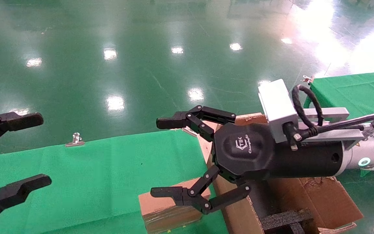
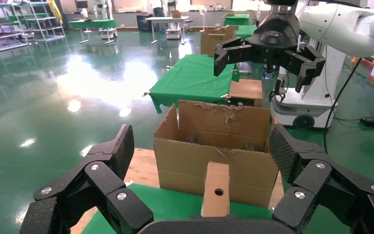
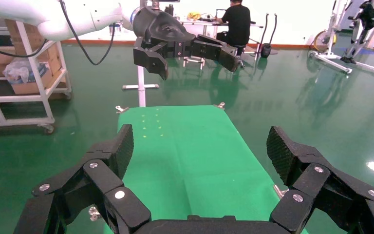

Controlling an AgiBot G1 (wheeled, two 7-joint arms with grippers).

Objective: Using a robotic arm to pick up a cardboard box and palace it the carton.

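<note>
The small brown cardboard box, wrapped in shiny tape, lies on the green-covered table beside the carton. The carton with torn flaps stands to its right, with black foam inside. My right gripper, on the white arm, hovers open and empty above the box and the carton's near edge. My left gripper is open and empty at the table's left end. In the left wrist view, the box shows its round hole, in front of the carton, between my open left fingers. The box is hidden from the right wrist view.
A metal clip holds the cloth at the table's far edge. A second green-covered table stands at the right. The carton rests on a wooden board. Shiny green floor lies beyond. The right wrist view shows the green cloth and the left gripper farther off.
</note>
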